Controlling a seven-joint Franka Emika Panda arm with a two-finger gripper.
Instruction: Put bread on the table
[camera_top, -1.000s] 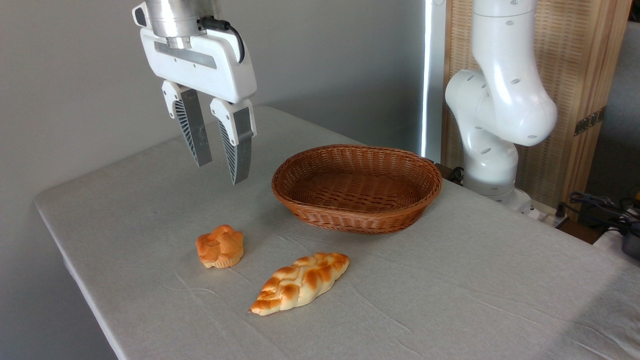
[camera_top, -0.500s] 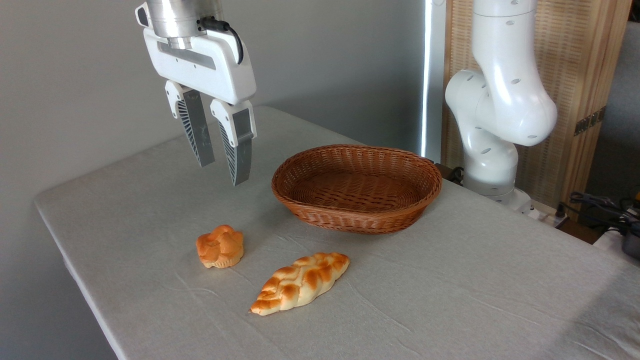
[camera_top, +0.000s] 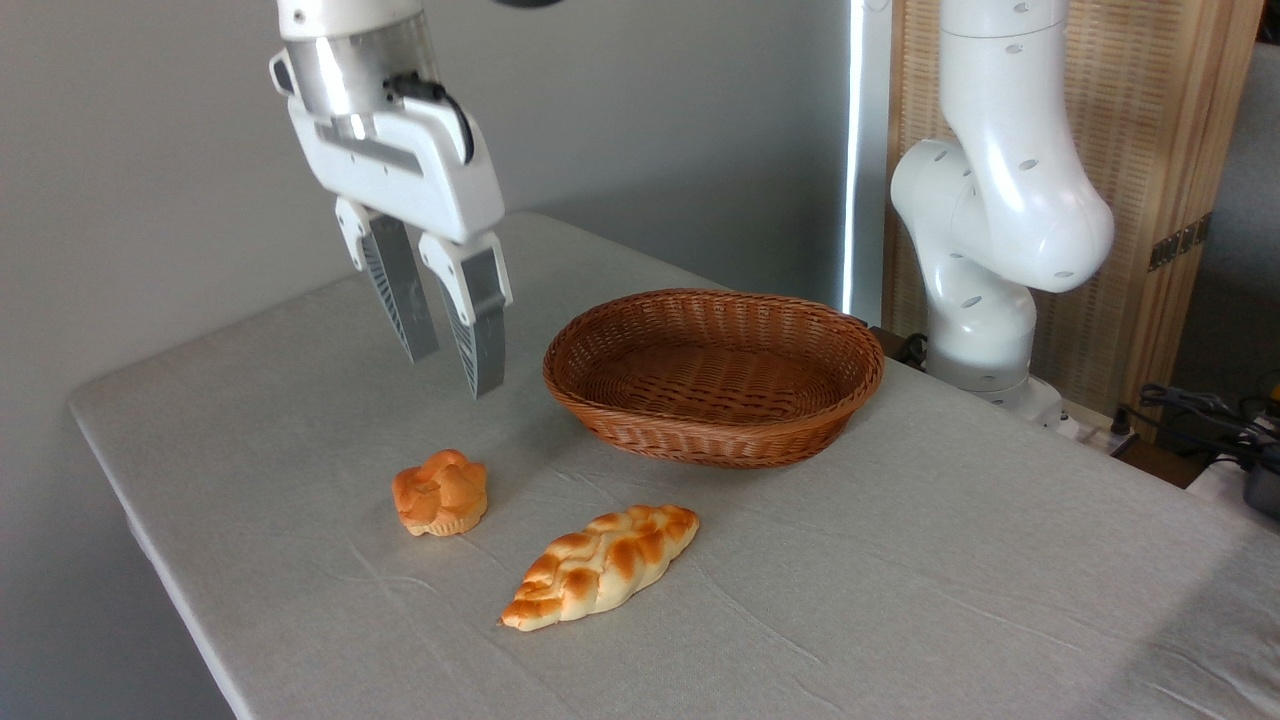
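Note:
The bread (camera_top: 600, 565), a braided golden loaf with toasted patches, lies on the table (camera_top: 900, 600) in front of the wicker basket. My gripper (camera_top: 455, 375) hangs in the air above the table, up and to the left of the loaf and left of the basket. Its two grey fingers stand a small gap apart, open, with nothing between them. The gripper touches neither the loaf nor the cloth.
A brown oval wicker basket (camera_top: 714, 375) with nothing in it stands behind the loaf. A small round orange bun (camera_top: 440, 492) sits on the cloth to the loaf's left, below the gripper. The robot's white base (camera_top: 985, 230) rises at the table's far right edge.
The gripper has dropped a little lower. Its fingers have stayed just as far apart. The loaf, bun and basket have not moved.

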